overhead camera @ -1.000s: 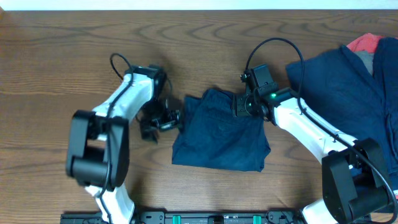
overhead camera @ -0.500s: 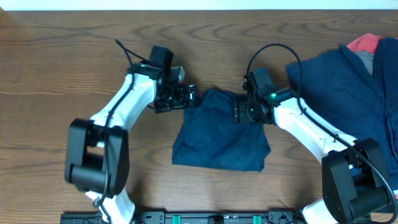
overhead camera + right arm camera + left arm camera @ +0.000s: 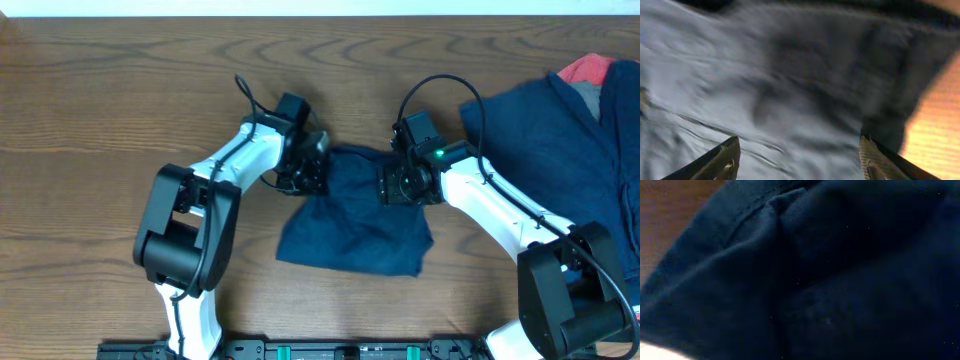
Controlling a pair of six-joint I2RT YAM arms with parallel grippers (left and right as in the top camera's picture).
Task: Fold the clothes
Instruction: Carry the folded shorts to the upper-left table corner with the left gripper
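Note:
One of the clothes, a dark navy garment, lies crumpled at the table's middle. My left gripper is on its upper left corner. Navy fabric fills the left wrist view and hides the fingers, and the jaws are shut on the cloth. At the garment's upper right corner my right gripper stands open. In the right wrist view its two fingertips are spread wide over the fabric, with the gripper's middle just above the cloth.
More navy clothes are piled at the right edge, with a coral-red piece and a grey one on top. Bare wooden table stretches to the left and along the front.
My left arm swung right from beside the garment onto its upper left corner and its jaws shut there. The right gripper stayed at the upper right corner, open.

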